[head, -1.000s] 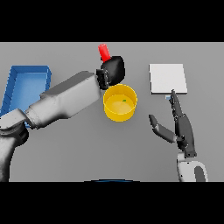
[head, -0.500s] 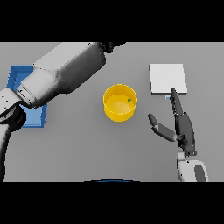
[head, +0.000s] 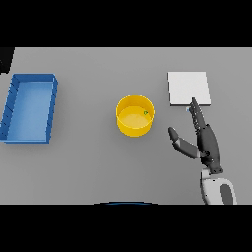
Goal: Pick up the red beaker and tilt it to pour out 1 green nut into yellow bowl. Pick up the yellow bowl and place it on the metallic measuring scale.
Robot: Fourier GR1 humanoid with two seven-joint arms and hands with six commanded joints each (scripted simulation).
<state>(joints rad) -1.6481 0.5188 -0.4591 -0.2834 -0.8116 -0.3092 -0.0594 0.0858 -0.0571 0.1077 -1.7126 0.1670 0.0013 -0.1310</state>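
A blue tray (head: 29, 108) lies far left, the scale (head: 189, 88) far right, the right hand (head: 204, 140) open with straight fingers just below it, and the bowl (head: 134, 115) between them holds a green nut (head: 145, 112).

Table (head: 98, 162): we see plain mid grey, no pattern.
Yellow bowl (head: 134, 124): bright yellow wall, slightly paler yellow inside.
Nut (head: 145, 112): we note one small green speck inside the bowl, against its right wall.
Scale (head: 189, 88): flat pale grey-white plate, unmarked.
Tray (head: 29, 107): we log solid blue, the walls a darker blue than the floor.
Right hand (head: 206, 142): dark grey to black; the wrist below it is white with grey.
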